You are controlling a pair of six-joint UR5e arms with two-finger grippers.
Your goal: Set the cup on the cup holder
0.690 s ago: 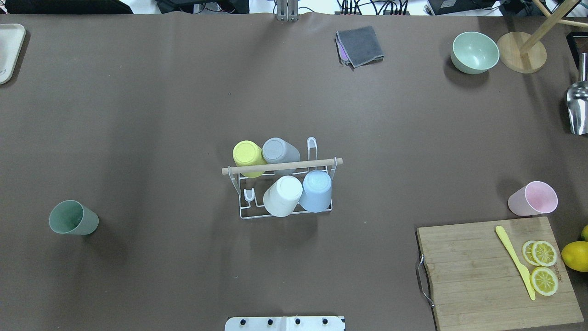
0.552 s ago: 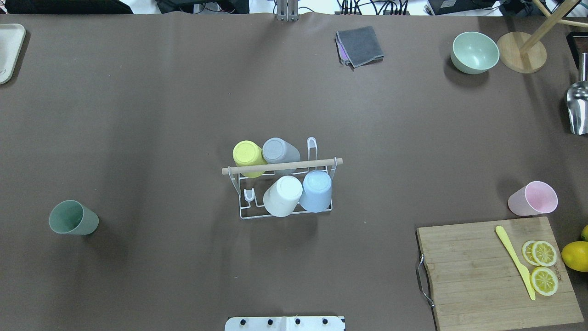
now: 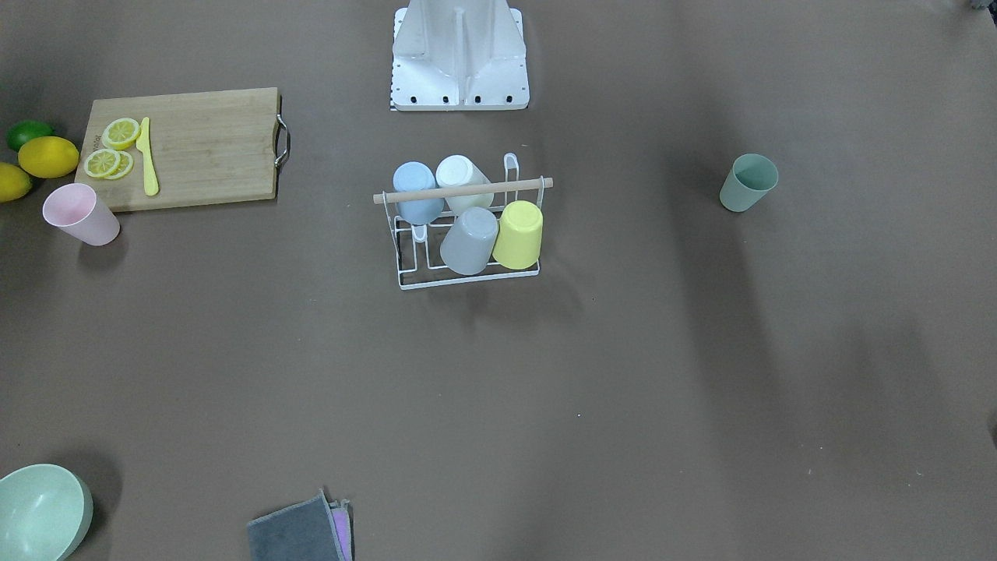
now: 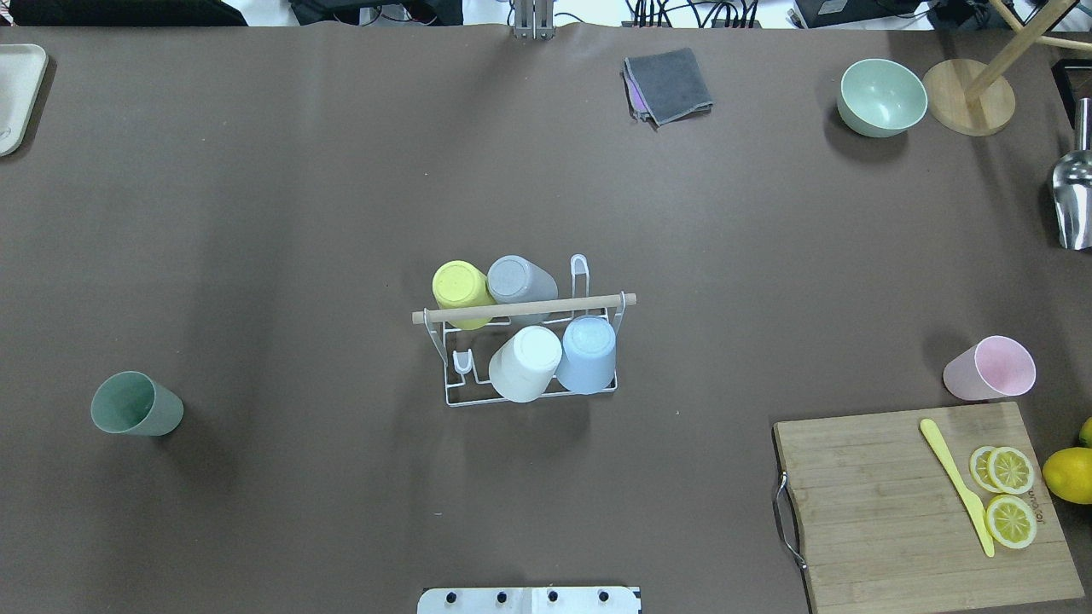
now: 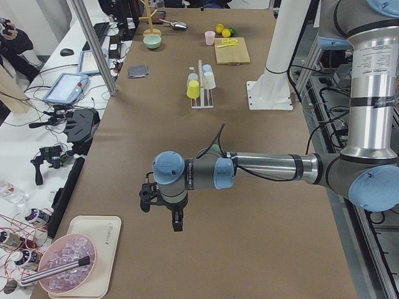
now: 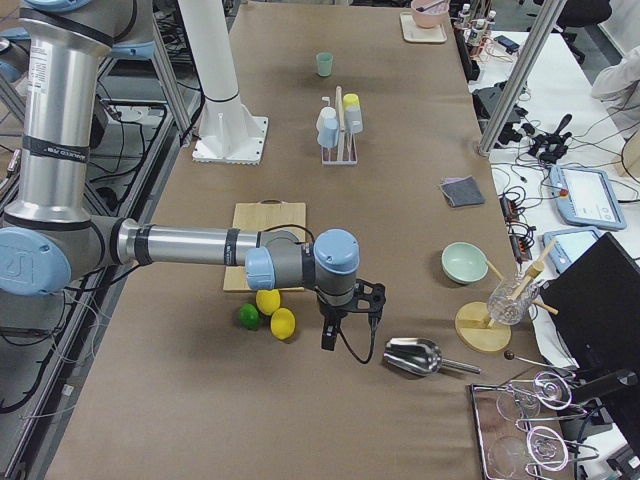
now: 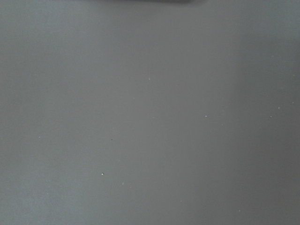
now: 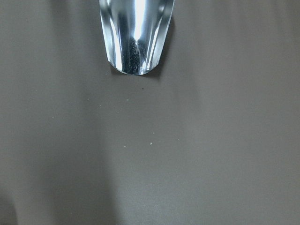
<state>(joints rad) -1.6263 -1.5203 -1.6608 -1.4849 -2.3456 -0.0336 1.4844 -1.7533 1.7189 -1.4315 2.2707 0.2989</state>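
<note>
Standing at the middle of the brown table [image 4: 256, 213], the white wire cup holder with a light wooden rod handle [image 4: 589, 301] carries four plastic cups, bottoms up and tilted on its prongs. On the far side of the rod are a yellow cup [image 4: 461, 288] and a grey cup [image 4: 518, 280], touching each other. On the near side are a white cup [image 4: 526, 362] and a pale blue cup [image 4: 589, 351]. One bare prong [image 4: 578, 271] stands beside the grey cup, another [image 4: 461, 362] beside the white one.

Two more cups stand mouth up on the table, well apart from the holder: a dull green plastic cup [image 4: 135, 404] on the robot's left and a pale pink plastic cup [image 4: 990, 368] on its right. The pink one is just beyond a bamboo cutting board [image 4: 887, 512] that bears lemon slices [image 4: 1011, 469] and a yellow plastic knife [image 4: 955, 486].

The left claw [image 5: 161, 212] hangs over bare table at the robot's left end, far from every cup, and its wrist camera sees only brown surface. The right claw [image 6: 350, 320] hangs at the opposite end, near a shiny metal scoop [image 8: 136, 33] whose mouth fills the top of its wrist view. Both claws show only in the side views, so I cannot tell whether their fingers are apart or together. Neither holds a cup.
</note>
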